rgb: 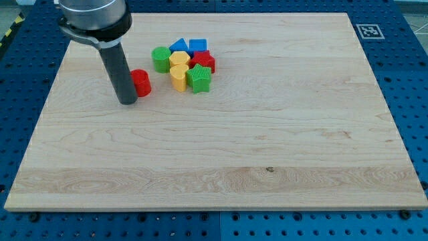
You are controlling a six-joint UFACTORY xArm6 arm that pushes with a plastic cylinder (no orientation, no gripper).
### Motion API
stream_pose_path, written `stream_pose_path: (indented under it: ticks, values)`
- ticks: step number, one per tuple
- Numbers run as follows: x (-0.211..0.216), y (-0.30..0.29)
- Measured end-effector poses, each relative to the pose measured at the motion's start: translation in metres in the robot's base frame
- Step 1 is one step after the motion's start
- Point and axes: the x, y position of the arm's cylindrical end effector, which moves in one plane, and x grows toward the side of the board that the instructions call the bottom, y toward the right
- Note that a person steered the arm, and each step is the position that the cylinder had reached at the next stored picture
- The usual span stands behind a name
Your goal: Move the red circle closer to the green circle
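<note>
Camera view, 1 frame. My tip [127, 102] sits touching the left side of the red circle [141, 82]; no gripper on this rig, so no jaw state to tell. The green circle [160, 59] lies near, up and to the right, at the left edge of a 7-block cluster.

Risk: a push straight right could miss it and strike the yellow heart [178, 77]. An off-centre contact may let the red circle roll off my tip.

**Wooden board w/ a bunch of blocks**

Light wood board [221, 147] on a blue pegboard bench [414, 73]. Red circle [141, 82] sits alone, touching my tip [128, 102] on the view's left. Near its right: green circle [160, 59], blue triangle [178, 45], blue block [198, 46], 2 yellow blocks [178, 69], red block [203, 61], green block [200, 78], all clustered.
</note>
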Motion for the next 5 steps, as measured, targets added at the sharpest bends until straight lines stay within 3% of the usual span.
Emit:
stream_pose_path:
  ticks: [2,5]
  values:
    - [-0.012,-0.021]
    - [-0.013,0.008]
